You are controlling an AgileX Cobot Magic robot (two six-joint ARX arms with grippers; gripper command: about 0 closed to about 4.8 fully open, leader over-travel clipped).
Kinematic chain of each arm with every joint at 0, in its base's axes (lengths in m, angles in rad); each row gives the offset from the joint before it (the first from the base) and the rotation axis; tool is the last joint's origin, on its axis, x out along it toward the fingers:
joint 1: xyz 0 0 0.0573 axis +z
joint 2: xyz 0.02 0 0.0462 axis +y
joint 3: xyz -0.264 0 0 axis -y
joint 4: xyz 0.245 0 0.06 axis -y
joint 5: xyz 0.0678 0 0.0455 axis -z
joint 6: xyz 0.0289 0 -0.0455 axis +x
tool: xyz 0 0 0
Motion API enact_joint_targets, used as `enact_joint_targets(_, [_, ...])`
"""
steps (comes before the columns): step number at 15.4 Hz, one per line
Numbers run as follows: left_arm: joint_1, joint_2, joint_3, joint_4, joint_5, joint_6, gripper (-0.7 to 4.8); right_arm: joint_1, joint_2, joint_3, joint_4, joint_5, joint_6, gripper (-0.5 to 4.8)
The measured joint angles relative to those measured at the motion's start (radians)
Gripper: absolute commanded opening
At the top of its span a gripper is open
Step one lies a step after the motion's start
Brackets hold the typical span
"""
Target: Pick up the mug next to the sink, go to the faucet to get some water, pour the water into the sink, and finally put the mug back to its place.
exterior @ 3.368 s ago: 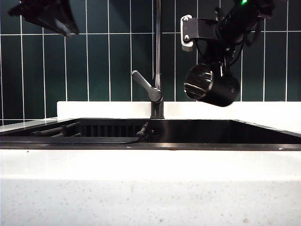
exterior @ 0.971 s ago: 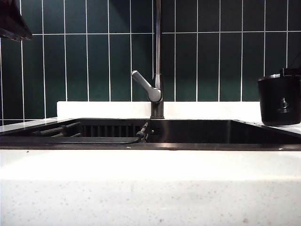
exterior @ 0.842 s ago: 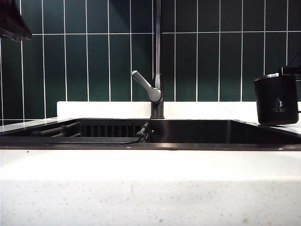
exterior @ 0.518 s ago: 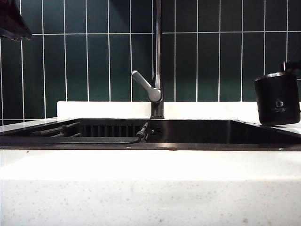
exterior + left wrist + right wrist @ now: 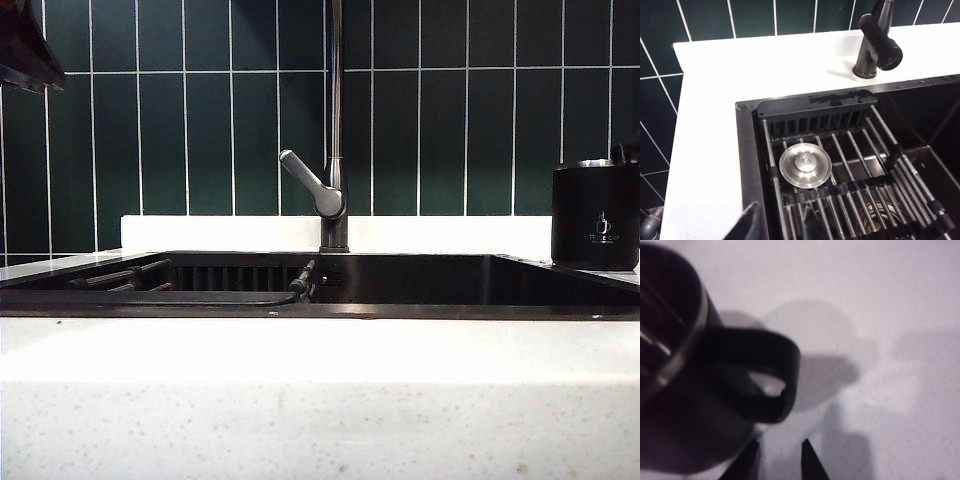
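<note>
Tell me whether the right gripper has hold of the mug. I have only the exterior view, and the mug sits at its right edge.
Observer: No. In the right wrist view the right gripper is open, and the handle of the mug lies clear of its fingertips.
Operator: Report the left gripper.
Observer: The left gripper is open and empty. It hangs over the left end of the sink, above a round metal stopper that lies on the rack.
</note>
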Motion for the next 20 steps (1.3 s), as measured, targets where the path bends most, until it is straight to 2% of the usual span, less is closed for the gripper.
enact_joint_targets(3, [0.0,0.0,0.0,-0.008,0.0,0.0,1.11,0.0,-0.047,0.0,-0.074,0.0,0.0,0.73])
enact_joint_targets(9, [0.0,-0.095,-0.001,-0.114,0.014,0.0,1.1,0.006,-0.24,0.0,-0.163,-0.006,-0.003,0.43])
enact_joint_targets(12, [0.0,-0.198,-0.001,-0.226,0.01,0.015,1.04,0.015,-0.356,-0.002,-0.231,-0.043,-0.004,0.39])
enact_joint_targets(14, [0.0,-0.254,-0.001,-0.342,0.006,0.029,0.47,0.038,-0.43,-0.002,-0.28,-0.05,-0.004,0.27])
enact_joint_targets(16, [0.0,-0.352,-0.001,-0.483,0.004,0.033,0.47,0.084,-0.521,-0.003,-0.314,-0.052,-0.006,0.19])
enact_joint_targets(20, [0.0,-0.517,-0.002,-0.624,-0.022,0.072,0.48,0.174,-0.671,-0.004,-0.401,-0.053,-0.008,0.17])
